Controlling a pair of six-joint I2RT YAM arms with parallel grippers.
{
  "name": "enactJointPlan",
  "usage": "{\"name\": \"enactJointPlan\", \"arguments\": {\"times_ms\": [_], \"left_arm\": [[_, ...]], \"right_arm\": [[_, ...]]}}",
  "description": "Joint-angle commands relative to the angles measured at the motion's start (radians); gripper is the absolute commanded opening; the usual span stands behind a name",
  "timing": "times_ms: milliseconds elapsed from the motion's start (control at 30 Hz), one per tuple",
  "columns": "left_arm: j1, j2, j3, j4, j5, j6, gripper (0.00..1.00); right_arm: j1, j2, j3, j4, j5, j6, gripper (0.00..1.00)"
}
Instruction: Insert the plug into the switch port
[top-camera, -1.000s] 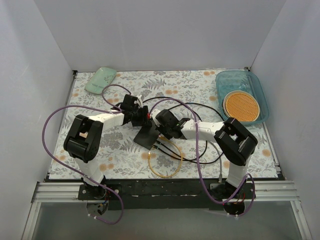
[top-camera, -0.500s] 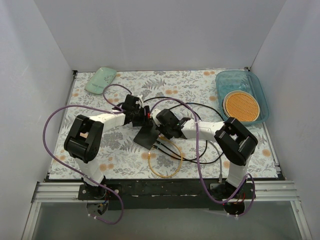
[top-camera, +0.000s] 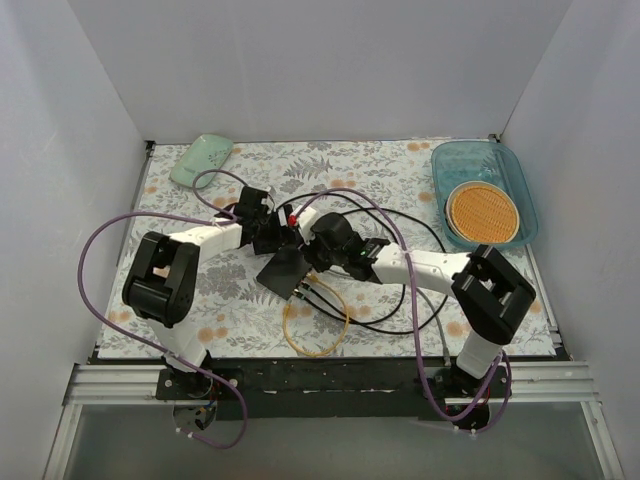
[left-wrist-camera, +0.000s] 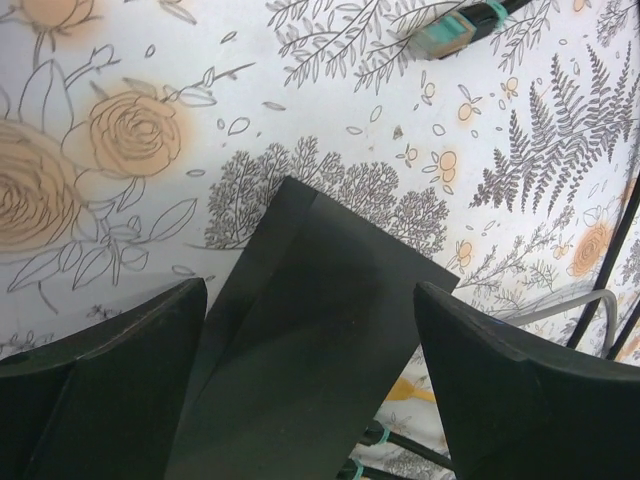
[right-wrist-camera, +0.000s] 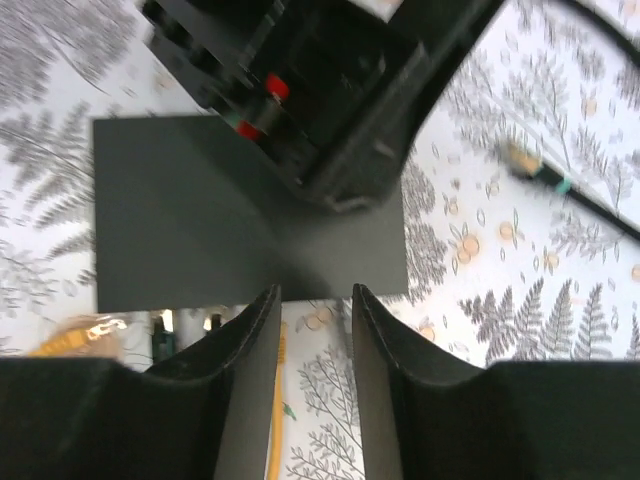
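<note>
The switch (top-camera: 283, 272) is a flat dark box on the flowered cloth; it also shows in the left wrist view (left-wrist-camera: 320, 330) and the right wrist view (right-wrist-camera: 190, 220). My left gripper (top-camera: 277, 243) is open, and its fingers (left-wrist-camera: 100, 385) straddle the switch from above. A loose plug (left-wrist-camera: 443, 36) with a teal boot on a black cable lies on the cloth beyond the switch; it also shows in the right wrist view (right-wrist-camera: 524, 163). My right gripper (top-camera: 309, 266) is slightly open and empty, with its fingertips (right-wrist-camera: 262, 320) above the switch's near edge. Plugged cables (right-wrist-camera: 160, 328) leave that edge.
A yellow cable loop (top-camera: 314, 320) and black cables (top-camera: 400, 300) lie in front of and to the right of the switch. A teal tray (top-camera: 520, 180) with an orange disc (top-camera: 483, 212) stands at the back right. A pale green object (top-camera: 200, 158) lies at the back left.
My right gripper has opened a little and lifted up from the switch. The left gripper and the switch have shifted a little left. The yellow loop has slid left.
</note>
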Motion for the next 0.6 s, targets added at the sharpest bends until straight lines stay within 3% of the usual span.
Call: {"name": "enactJointPlan", "arguments": {"times_ms": [0,133,233,367,567], "left_arm": [[0.012,-0.079,0.020,-0.062,-0.021,-0.014,0.86],[0.017,-0.108,0.045,-0.073,-0.047,-0.005,0.89],[0.017,-0.153,0.066,-0.081,-0.090,0.009,0.96],[0.017,-0.212,0.103,-0.091,-0.130,0.049,0.98],[0.019,-0.295,0.137,-0.075,-0.133,0.115,0.98]], "right_arm": [[0.010,-0.051,-0.010,0.087,-0.031,0.027,0.43],[0.007,-0.078,-0.040,0.069,-0.014,0.030,0.53],[0.004,-0.126,-0.068,0.087,-0.003,0.039,0.67],[-0.006,-0.201,-0.094,0.119,0.011,0.044,0.93],[-0.045,-0.284,-0.063,0.081,0.000,0.100,0.99]]}}
